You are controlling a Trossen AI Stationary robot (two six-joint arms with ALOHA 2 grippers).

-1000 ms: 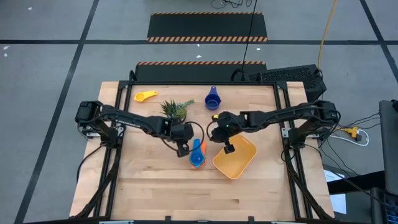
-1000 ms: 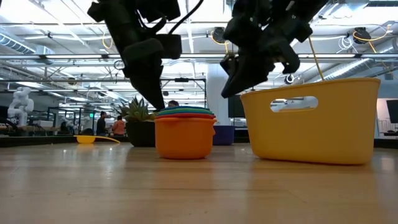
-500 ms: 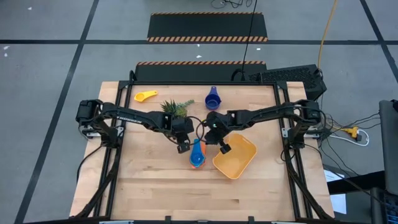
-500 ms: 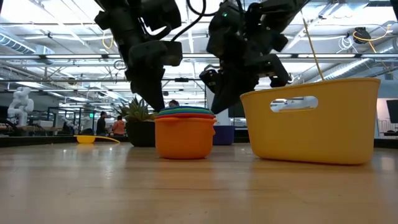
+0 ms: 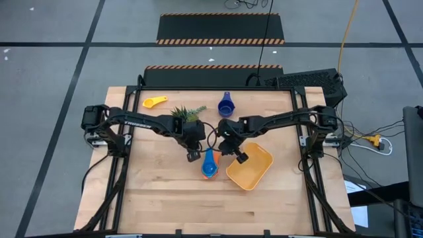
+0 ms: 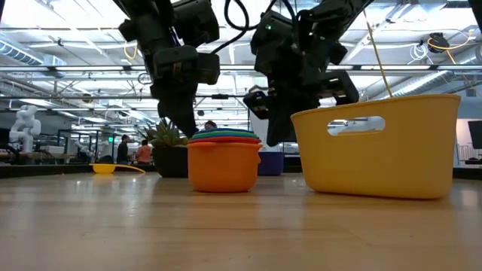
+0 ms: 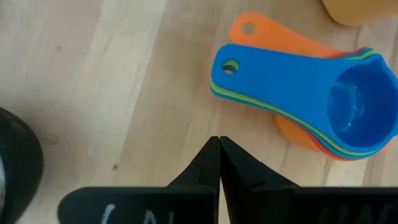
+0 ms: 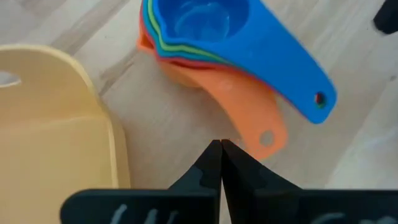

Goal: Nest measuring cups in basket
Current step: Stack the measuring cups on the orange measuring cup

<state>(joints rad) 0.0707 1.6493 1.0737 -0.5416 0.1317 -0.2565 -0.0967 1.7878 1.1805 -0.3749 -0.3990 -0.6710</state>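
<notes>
Both pincers are closed tight and hold nothing. The left pincer (image 5: 192, 156) and right pincer (image 5: 241, 158) hover on either side of a stack of cups (image 5: 209, 165) on the tabletop (image 5: 158, 198), just beside the basket (image 5: 250, 168). A yellow cup (image 5: 154, 102) and dark blue cup (image 5: 226, 105) lie apart.

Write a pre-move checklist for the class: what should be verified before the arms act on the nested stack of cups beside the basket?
1. Left end effector shut and empty, beside the stack: ok.
2. Right end effector shut and empty, by the orange handle: ok, but it must open before any grasp.
3. Nested stack upright on the table, blue cup on top: ok.
4. Stack inside the basket: not ok, it stands beside it.
5. Dark blue cup and yellow cup nested: not ok, both lie apart at the far edge.
6. Potted plant clear of the left arm's path: cannot tell.
</notes>
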